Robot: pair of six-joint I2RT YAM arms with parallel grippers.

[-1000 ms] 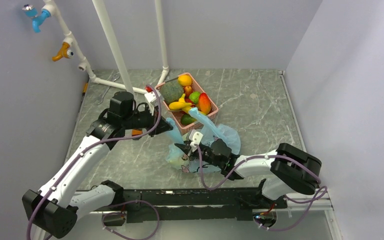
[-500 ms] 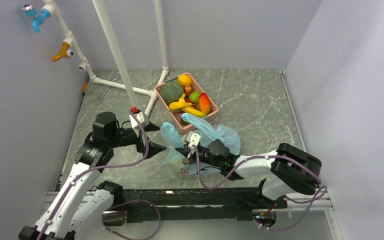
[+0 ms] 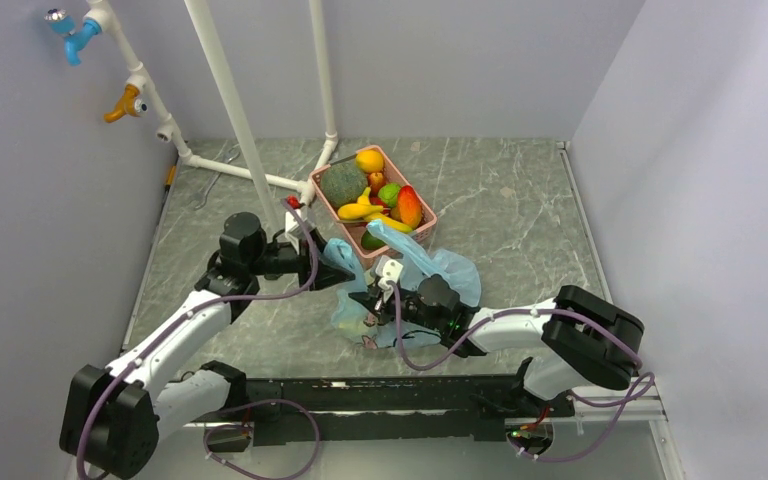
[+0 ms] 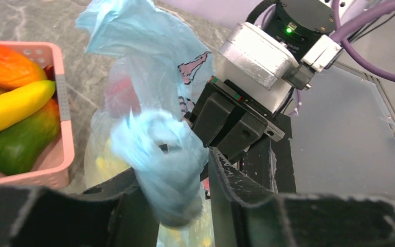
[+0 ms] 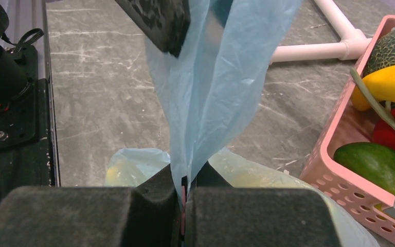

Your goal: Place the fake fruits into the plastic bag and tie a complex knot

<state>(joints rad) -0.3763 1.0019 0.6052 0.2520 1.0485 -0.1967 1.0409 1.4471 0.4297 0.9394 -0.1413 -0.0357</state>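
Right gripper [image 5: 183,191] pinches the plastic bag [image 5: 211,92] film; left gripper [image 4: 172,170] clasps its bunched handle [image 4: 157,146], beside the pink basket [image 4: 63,118]

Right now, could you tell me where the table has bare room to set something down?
The widest bare patch of table lies between the pink basket and the right wall. A smaller one lies between the left arm and the front rail. The centre is crowded: basket, plastic bag, left gripper, right gripper; white pipes fill the back left.
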